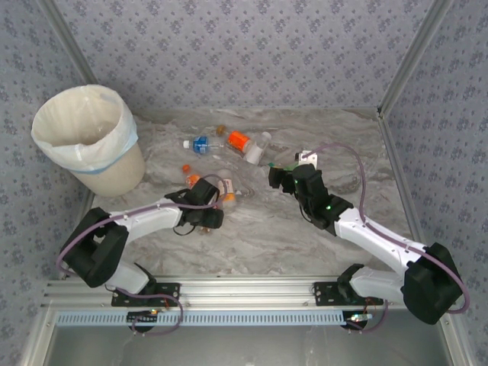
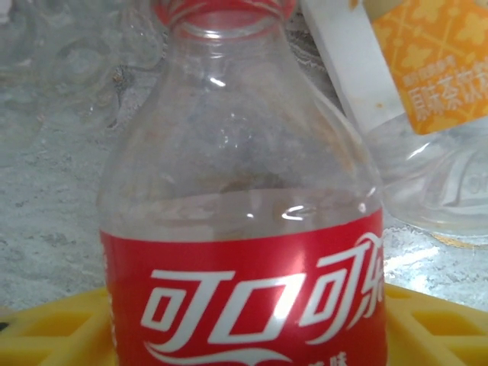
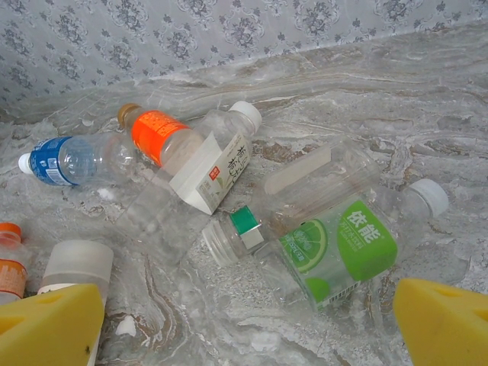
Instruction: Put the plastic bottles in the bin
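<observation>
left pincer (image 1: 206, 216) around red-label bottle (image 2: 244, 229), clamped or not unclear, right pincer (image 3: 248, 324) wide apart near green-label bottle (image 3: 335, 248)

A grey, marble-patterned bench (image 1: 267, 240) sits enclosed by walls (image 1: 252, 46) papered in a blue-grey floral print, with pale metal struts (image 1: 409, 55) running up the far corners and a ribbed metal rail (image 1: 244, 290) along its near edge

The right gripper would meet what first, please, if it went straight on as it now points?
Probably the green-label bottle just ahead; the clear bottle beside it might come first.
</observation>
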